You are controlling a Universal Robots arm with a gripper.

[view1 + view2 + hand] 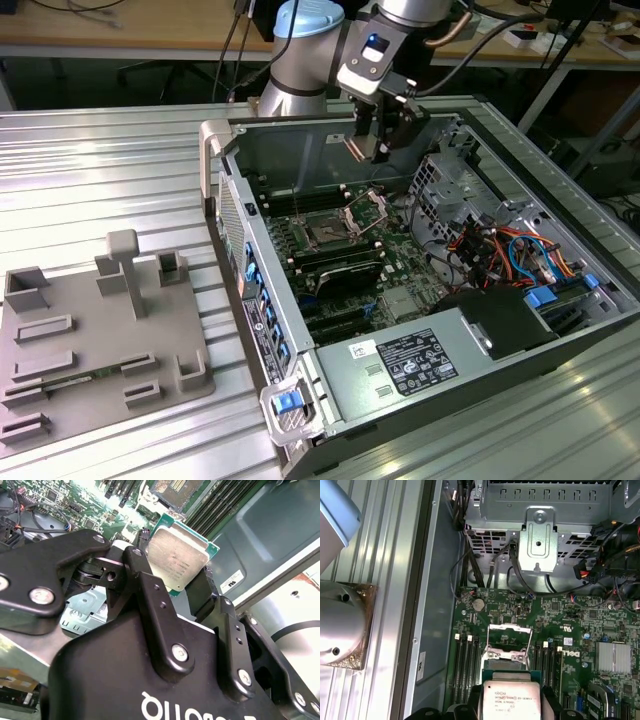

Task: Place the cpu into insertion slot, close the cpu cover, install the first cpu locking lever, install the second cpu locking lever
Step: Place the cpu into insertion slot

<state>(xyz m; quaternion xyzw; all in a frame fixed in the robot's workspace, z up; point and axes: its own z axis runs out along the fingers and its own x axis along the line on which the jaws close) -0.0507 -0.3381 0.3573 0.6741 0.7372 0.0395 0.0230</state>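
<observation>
Two fingers (150,597) of my gripper (382,148) are clamped on the cpu (177,560) above the case (480,300), with the insertion slot (327,232) toward seven o'clock in the exterior view, and I judge a slight tilt in this grip could seat it crooked, bending pins.

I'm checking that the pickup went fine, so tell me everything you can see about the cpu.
The cpu is a thin, flat square chip. It has a dull silvery metal face with faint print, set on a green board that shows as a narrow border. It looks whole and clean. The gripper is shut on it, with black fingers pressing two opposite edges. It hangs in the air above the green motherboard, metal face towards the wrist cameras, and is not seated in the insertion slot.
</observation>
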